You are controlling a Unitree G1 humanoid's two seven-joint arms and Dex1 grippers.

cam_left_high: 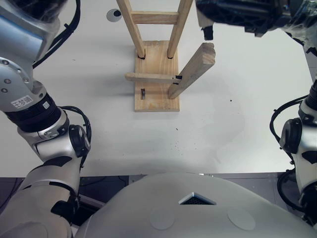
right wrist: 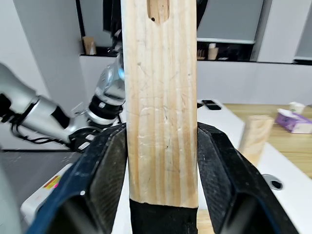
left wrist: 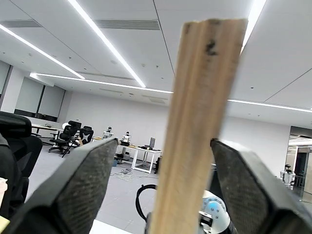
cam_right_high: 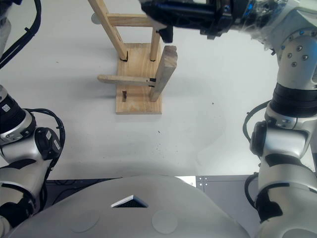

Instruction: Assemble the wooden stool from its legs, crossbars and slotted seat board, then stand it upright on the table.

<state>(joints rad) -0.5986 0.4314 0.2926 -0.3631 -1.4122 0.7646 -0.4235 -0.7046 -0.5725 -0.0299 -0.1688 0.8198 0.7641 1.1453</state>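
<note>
our right end effector (right wrist: 162,146) clamps a loose leg (cam_left_high: 177,29) in the air above the worktop (cam_left_high: 237,114), while our left end effector (left wrist: 165,146) loosely straddles a leg top (left wrist: 200,107). the leaning leg (cam_left_high: 194,69) looks half-seated, so a nudge could tip it out.

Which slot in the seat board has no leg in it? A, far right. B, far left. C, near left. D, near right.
C: the near-left slot in the seat board is an open dark notch. The leaning leg sits at the near right, and the far left leg and far right leg stand in the far slots.
</note>
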